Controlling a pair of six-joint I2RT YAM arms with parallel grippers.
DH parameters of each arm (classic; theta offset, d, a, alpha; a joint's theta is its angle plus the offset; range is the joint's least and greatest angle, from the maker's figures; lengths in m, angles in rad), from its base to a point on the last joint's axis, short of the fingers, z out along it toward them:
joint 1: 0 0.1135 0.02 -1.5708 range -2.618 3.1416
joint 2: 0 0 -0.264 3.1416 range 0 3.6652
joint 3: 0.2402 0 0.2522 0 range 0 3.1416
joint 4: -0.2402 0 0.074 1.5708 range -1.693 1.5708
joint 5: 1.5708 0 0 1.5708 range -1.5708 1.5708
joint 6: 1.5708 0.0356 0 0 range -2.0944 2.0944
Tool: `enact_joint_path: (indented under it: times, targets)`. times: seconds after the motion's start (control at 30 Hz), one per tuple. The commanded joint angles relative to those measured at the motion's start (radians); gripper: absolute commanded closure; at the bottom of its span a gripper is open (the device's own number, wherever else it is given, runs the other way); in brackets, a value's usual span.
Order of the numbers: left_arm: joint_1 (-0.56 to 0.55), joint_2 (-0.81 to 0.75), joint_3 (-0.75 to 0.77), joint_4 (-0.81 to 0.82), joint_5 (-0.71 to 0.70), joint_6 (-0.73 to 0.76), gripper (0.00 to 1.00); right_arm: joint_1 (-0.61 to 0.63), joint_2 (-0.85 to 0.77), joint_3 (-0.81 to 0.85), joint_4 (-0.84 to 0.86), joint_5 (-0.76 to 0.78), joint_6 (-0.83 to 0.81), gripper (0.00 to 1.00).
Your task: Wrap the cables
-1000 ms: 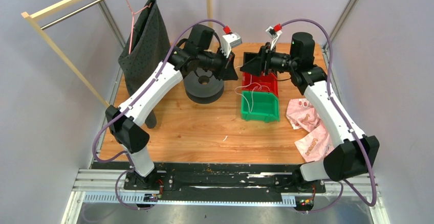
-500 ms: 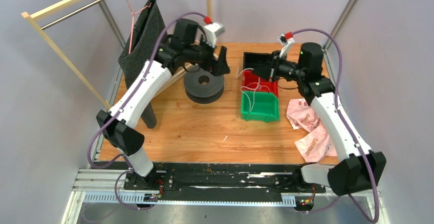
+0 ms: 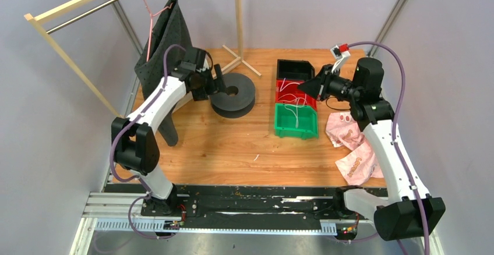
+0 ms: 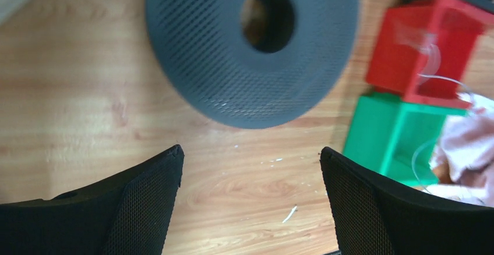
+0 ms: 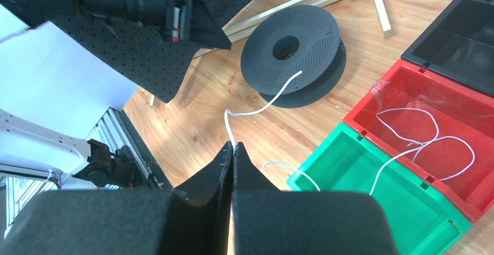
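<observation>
Pinching a thin white cable (image 5: pixel 289 84) between tightly pressed tips, the right pincer (image 5: pixel 233 150) hovers near the bins, and the wire's free end dangles toward the black spool (image 5: pixel 291 57). More cables (image 5: pixel 408 109) loop in the red bin (image 5: pixel 460 112) and trail into the green bin (image 5: pixel 361 191). The left pincer (image 4: pixel 250 167) hangs spread and empty over the counter (image 4: pixel 76 103) beside the spool. Held only at the very tips, the limp wire could slip free under a tug, or snag the loops in the bins.
</observation>
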Motion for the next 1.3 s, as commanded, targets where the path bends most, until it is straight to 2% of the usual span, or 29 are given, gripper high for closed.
enact_joint_path:
  times: [0.0,0.2,0.37,0.6,0.83,0.9,0.97,1.03,1.1,1.2,1.27]
  targets:
    - [-0.002,-0.012,-0.134,0.136,-0.135,-0.217,0.09,-0.011,-0.002,-0.012,-0.018,-0.03,0.012,0.99]
    - [0.02,-0.045,-0.463,0.605,-0.029,-0.471,0.07,-0.009,0.008,-0.006,-0.004,-0.045,0.032,0.99]
    - [0.024,-0.01,-0.532,0.704,-0.051,-0.528,0.07,-0.009,0.002,0.0,-0.006,-0.047,0.035,0.99]
    - [0.023,0.035,-0.677,1.083,0.007,-0.62,0.19,-0.009,-0.004,0.015,-0.035,-0.043,0.035,0.99]
    - [0.021,0.098,-0.743,1.318,0.036,-0.68,0.27,-0.009,0.019,0.038,-0.047,-0.053,0.043,0.99]
    - [0.021,0.104,-0.761,1.382,0.035,-0.695,0.37,-0.01,0.029,0.047,-0.051,-0.056,0.044,0.99]
    - [0.021,0.101,-0.764,1.405,0.035,-0.696,0.53,-0.009,0.037,0.06,-0.052,-0.059,0.048,0.99]
    - [0.018,0.089,-0.758,1.399,0.038,-0.68,0.74,-0.009,0.044,0.068,-0.052,-0.059,0.052,0.99]
    - [0.015,0.079,-0.748,1.38,0.055,-0.668,0.88,-0.008,0.05,0.077,-0.052,-0.058,0.054,0.99]
    - [-0.008,0.044,-0.729,1.33,0.065,-0.615,1.0,-0.006,0.061,0.089,-0.052,-0.059,0.059,0.99]
    - [-0.036,0.012,-0.686,1.222,0.06,-0.534,1.0,-0.005,0.067,0.095,-0.053,-0.059,0.06,0.99]
